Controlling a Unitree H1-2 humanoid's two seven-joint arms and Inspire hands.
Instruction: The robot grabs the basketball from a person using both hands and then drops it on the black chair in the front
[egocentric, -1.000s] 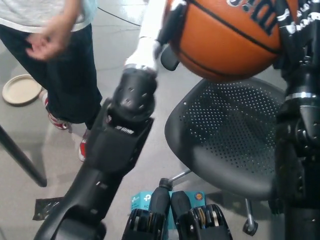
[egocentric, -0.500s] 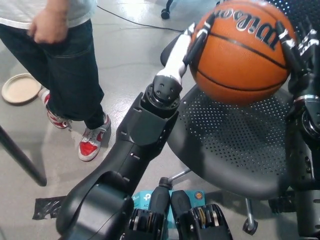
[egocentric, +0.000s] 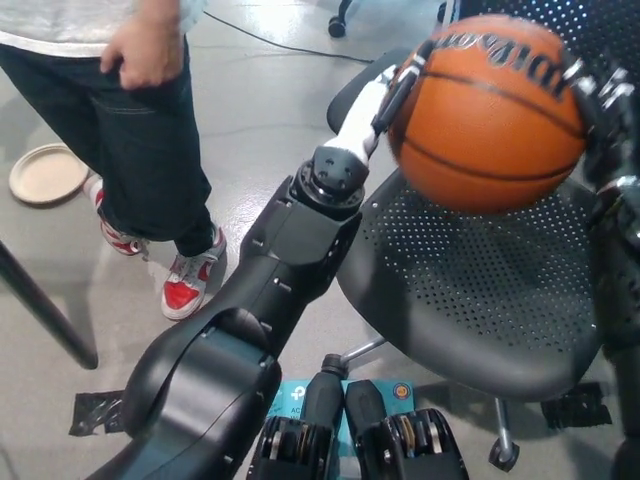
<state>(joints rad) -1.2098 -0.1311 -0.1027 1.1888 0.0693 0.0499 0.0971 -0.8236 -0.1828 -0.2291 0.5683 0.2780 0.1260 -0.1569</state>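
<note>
Above the perforated seat of the black chair (egocentric: 470, 290), in the upper right of the frame, the basketball (egocentric: 488, 112) is clamped between both robot hands. At its left side the white left robot hand (egocentric: 385, 95) presses dark-tipped fingers (egocentric: 405, 78) against the leather; at its right edge the black right robot hand (egocentric: 603, 105) grips the ball. A person (egocentric: 130, 110) in dark jeans and red-and-white shoes stands at upper left, one hand (egocentric: 148, 50) at the hip. A tan disc (egocentric: 45, 172) lies on the floor at far left.
</note>
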